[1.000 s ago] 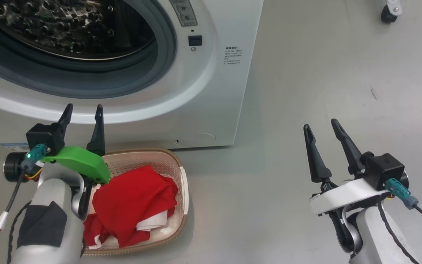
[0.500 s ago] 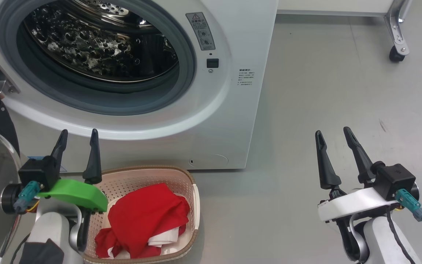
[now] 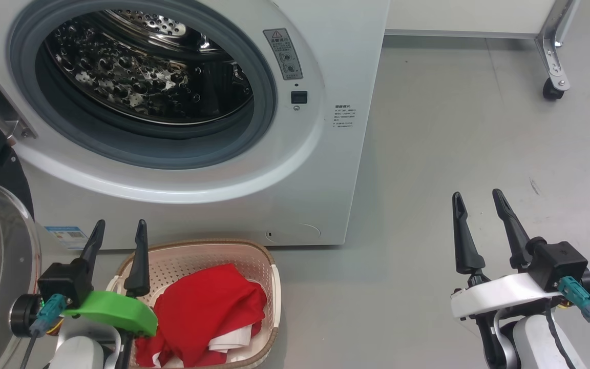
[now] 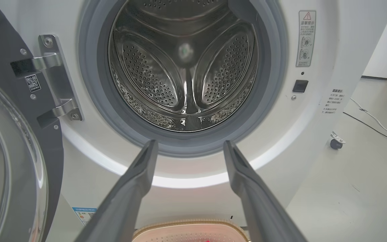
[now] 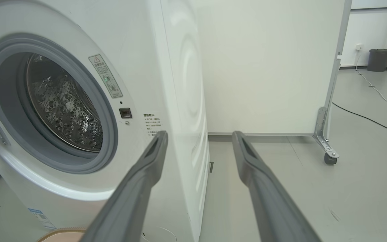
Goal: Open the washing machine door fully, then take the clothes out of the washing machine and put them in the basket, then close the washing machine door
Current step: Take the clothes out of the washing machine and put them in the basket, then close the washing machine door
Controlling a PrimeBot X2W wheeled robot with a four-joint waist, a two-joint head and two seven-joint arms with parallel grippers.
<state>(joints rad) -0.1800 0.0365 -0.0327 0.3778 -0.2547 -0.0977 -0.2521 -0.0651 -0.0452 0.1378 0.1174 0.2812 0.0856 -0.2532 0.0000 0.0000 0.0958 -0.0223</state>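
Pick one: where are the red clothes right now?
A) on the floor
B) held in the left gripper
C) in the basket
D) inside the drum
C: the clothes lie piled in the basket in front of the washing machine, whose drum is bare steel.

Red clothes point(image 3: 208, 307), cream basket point(image 3: 208, 259), white washing machine point(image 3: 336, 61)

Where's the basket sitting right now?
In the head view the basket sits on the floor at lower left, just before the washing machine, beside the left tool, with the clothes inside.
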